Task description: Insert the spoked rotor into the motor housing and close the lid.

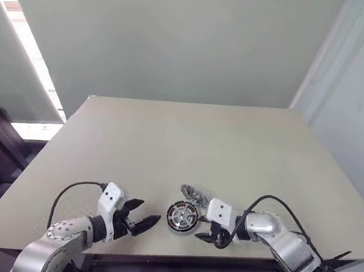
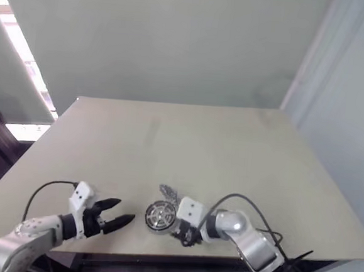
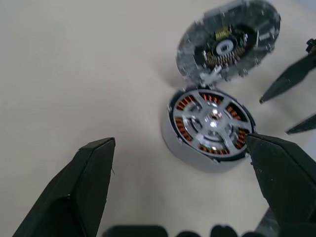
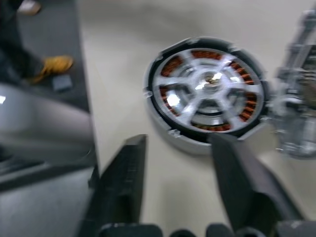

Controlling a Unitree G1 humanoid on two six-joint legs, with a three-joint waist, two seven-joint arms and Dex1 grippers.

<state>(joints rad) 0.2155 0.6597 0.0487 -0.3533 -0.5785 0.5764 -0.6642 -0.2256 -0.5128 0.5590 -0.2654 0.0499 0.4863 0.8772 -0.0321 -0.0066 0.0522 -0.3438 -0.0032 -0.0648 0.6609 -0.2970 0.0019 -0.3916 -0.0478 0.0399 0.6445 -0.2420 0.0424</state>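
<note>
The motor housing [image 1: 182, 216] sits near the table's front edge, between my two grippers. The spoked rotor [image 3: 212, 123] lies inside it, silvery spokes over the copper windings. The lid [image 3: 227, 42] rests just behind the housing, touching its rim, inner side showing. My left gripper [image 1: 149, 212] is open, left of the housing, fingers pointing at it with nothing between them. My right gripper [image 4: 180, 168] is open too, close on the housing's right, holding nothing; its fingertips [image 3: 291, 79] are apart.
The beige table [image 1: 168, 147] stretches far behind the parts. Its front edge [image 1: 160, 255] runs right below both grippers. Off the front edge is dark floor, with a shoe [image 4: 57, 64] on it. Black cables [image 1: 70, 190] loop over both wrists.
</note>
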